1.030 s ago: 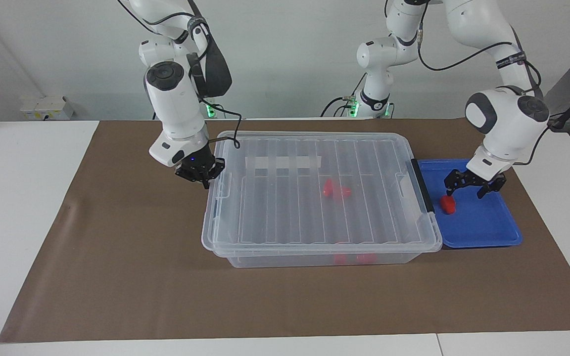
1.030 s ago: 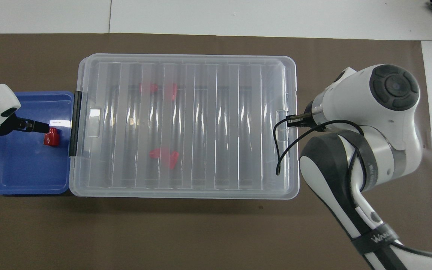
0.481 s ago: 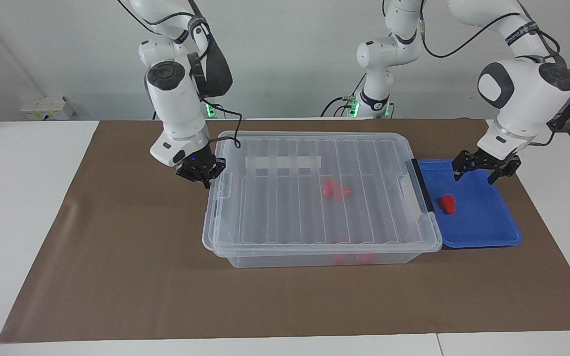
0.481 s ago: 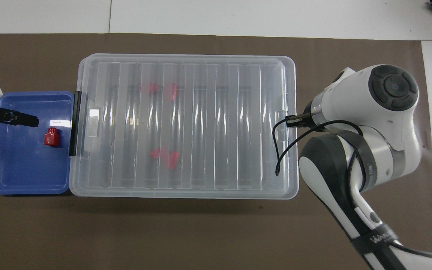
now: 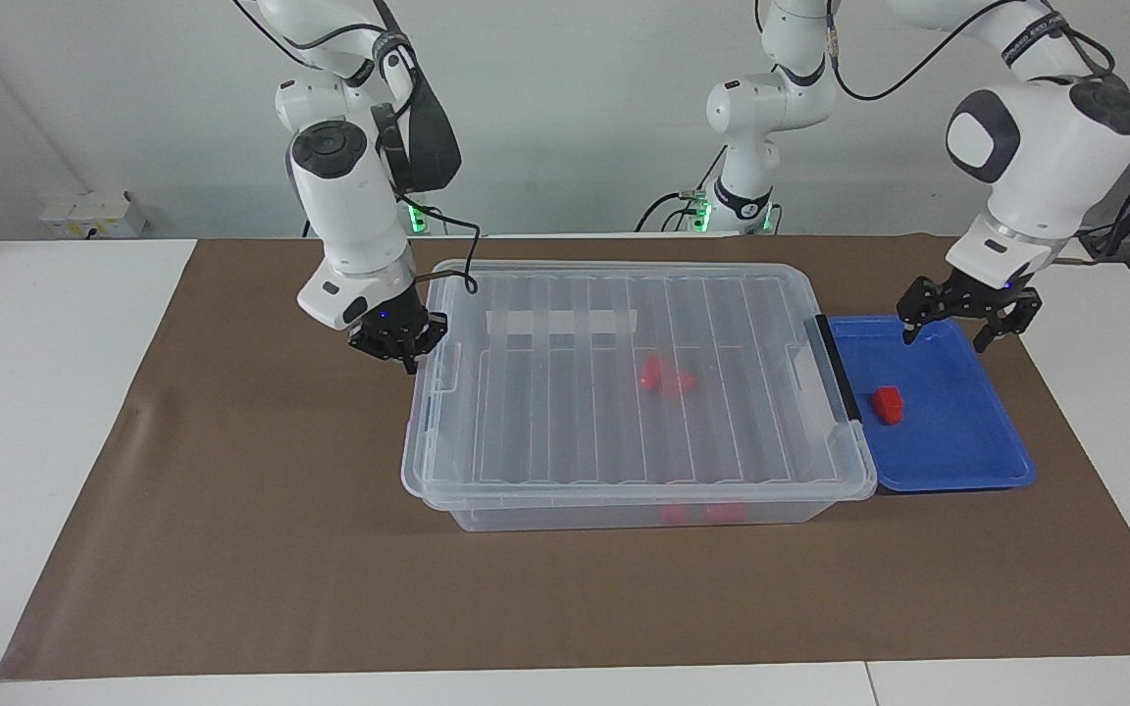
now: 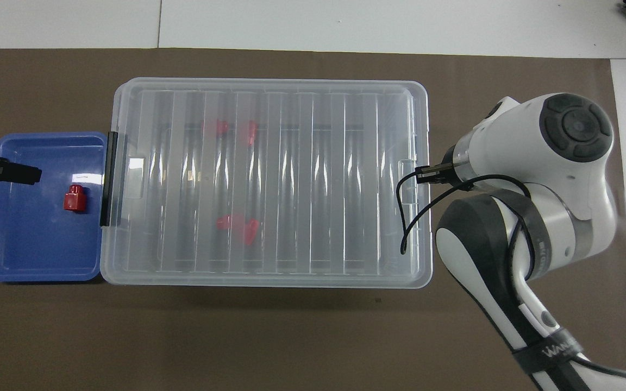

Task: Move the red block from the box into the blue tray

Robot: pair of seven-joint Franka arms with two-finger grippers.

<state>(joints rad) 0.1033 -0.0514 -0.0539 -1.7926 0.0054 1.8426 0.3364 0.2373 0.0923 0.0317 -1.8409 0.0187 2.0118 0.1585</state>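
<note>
The red block (image 5: pixel 887 404) lies in the blue tray (image 5: pixel 957 461), apart from both grippers; in the overhead view it (image 6: pixel 74 197) sits in the tray (image 6: pixel 30 250) close to the box. My left gripper (image 5: pixel 962 330) is open and empty, up in the air over the tray; the overhead view shows it (image 6: pixel 30 175) side on. The clear box (image 5: pixel 565 431) has its ribbed lid on, its black handle (image 5: pixel 835 368) against the tray. My right gripper (image 5: pixel 408 358) is at the box's end toward the right arm, by the lid's tab (image 6: pixel 409 179).
Other red pieces lie inside the box (image 6: pixel 269 179), a pair mid-box (image 5: pixel 668 378) and a pair by the wall farthest from the robots (image 5: pixel 702 512). A brown mat (image 5: pixel 231 510) covers the table. A black cable (image 6: pixel 405 217) hangs from the right wrist over the lid.
My left gripper has risen off the red block and is up in the air over the tray, open. The block stays in the tray. The right gripper has barely moved.
</note>
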